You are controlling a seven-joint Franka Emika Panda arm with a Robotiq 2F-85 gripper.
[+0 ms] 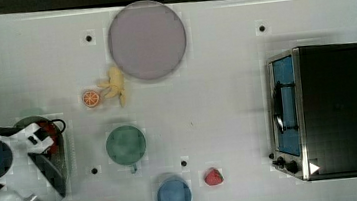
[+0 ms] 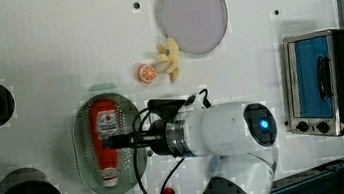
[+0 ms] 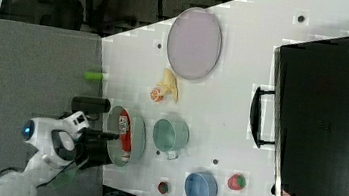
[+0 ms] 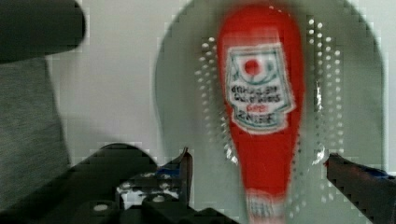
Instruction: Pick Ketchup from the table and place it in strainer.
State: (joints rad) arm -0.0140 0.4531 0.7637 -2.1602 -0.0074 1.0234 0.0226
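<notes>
While the small red toy Ketchup bottle w/ white label (image 4: 261, 107) lies flat inside the pale mint-green oval perforated plastic strainer (image 2: 86, 158), item counts as placed; bottle sits directly under the gripper (image 4: 259, 168), lengthwise along the basket, cap end nearest the jaws.

Gripper: black two-finger type, jaws spread wide, one either side of the bottle's neck, nothing held. Fingers (image 4: 184, 163) appear clear of the bottle, though wrist view is blurred, so contact can't be fully ruled out.

Step in hand (judged): release done, retreat due. To do it well: keep jaws apart, lift straight up away from the basket before any sideways travel, so fingertips don't snag bottle or strainer rim and tip it. Trailing black cable (image 2: 147, 191) hangs beside the strainer; mind it on withdrawal.

Other stock, all well apart from gripper: round teal-green cup (image 1: 126, 144), blue cup (image 1: 174, 195), lilac round plate (image 1: 147, 39), orange slice (image 1: 91, 98), toaster oven (image 1: 324, 110).
</notes>
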